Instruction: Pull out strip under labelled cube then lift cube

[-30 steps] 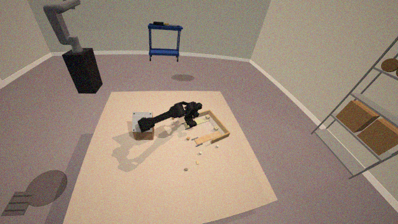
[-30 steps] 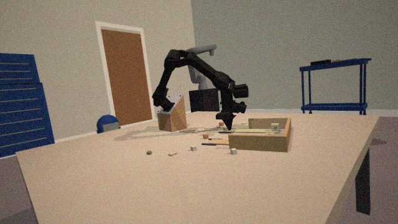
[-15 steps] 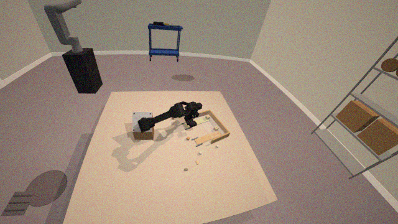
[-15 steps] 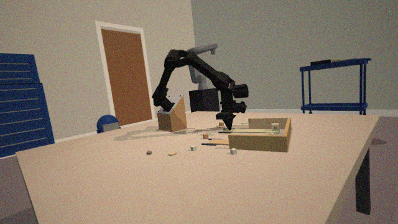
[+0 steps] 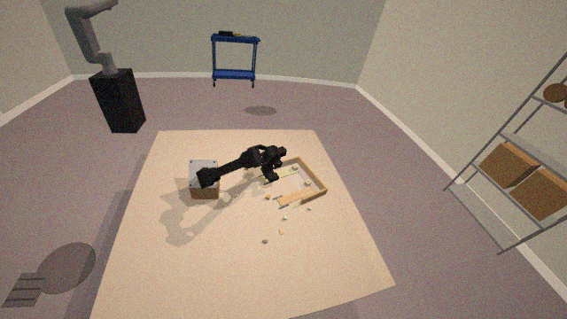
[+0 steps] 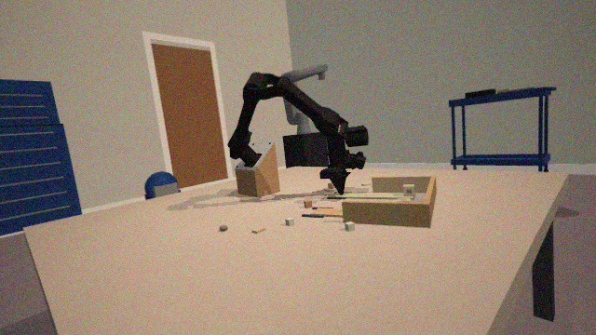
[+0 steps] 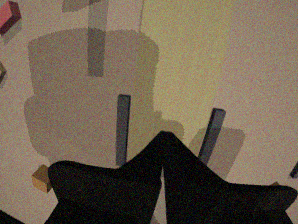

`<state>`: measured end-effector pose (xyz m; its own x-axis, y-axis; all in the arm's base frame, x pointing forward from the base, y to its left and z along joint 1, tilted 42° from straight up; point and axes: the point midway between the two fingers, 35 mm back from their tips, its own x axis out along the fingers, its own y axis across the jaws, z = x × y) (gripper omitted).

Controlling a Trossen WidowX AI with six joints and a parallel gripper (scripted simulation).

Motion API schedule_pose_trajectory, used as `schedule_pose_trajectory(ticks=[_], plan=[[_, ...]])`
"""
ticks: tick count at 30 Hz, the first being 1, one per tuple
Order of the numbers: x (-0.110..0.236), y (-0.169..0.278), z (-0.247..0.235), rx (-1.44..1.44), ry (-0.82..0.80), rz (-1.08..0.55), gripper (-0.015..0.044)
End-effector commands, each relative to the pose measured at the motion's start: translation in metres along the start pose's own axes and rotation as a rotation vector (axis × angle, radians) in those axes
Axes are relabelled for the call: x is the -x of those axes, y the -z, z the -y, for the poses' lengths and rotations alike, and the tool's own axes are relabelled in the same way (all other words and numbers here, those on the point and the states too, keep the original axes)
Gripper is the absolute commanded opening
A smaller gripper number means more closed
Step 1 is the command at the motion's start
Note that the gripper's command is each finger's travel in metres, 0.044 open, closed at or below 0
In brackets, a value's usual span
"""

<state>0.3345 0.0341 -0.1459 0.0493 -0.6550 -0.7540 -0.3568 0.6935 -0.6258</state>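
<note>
1. Arm base block [image 5: 204, 191]: left of the work area on the table [image 5: 221, 275]. The black arm reaches rightward from it toward the tray.

2. Gripper [image 6: 339, 188]: points straight down, tip at the table surface just outside the tray's open left end. Fingers pressed together with nothing between them; the wrist view shows the two fingertips meeting at a thin seam.

3. Pale strip [image 5: 287, 171]: begins at the gripper tip and runs rightward into the tray. Its long axis lies roughly along the arm's reach, so a pull-out would draw it leftward, back toward the base. Whether the tip actually presses on the strip's near end cannot be told.

4. Second strip [image 5: 296, 195]: tan, nearer the camera in the top view, roughly parallel to the first and partly out of the tray. It lies near the gripper, but apart from it.

5. Tray [image 5: 320, 181]: wooden, three-walled, open toward the arm.

6. Cubes in tray: one [image 5: 294, 167] sits on the pale strip, well right of the gripper; another [image 5: 307, 182] stands nearer the right wall. Labels are too small to read, so which is the labelled cube is only a judgement: likely the one on the pale strip.

7. Loose small blocks [image 5: 284, 218]: scattered on the table in front of the tray.
</note>
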Motion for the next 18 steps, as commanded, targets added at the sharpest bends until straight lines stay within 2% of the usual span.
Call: schedule_pose_trajectory(ticks=[1, 18], plan=[[-0.005, 0.013, -0.001, 0.009, 0.004, -0.02, 0.0], [-0.006, 0.039, -0.001, 0.01, 0.004, -0.022, 0.0]])
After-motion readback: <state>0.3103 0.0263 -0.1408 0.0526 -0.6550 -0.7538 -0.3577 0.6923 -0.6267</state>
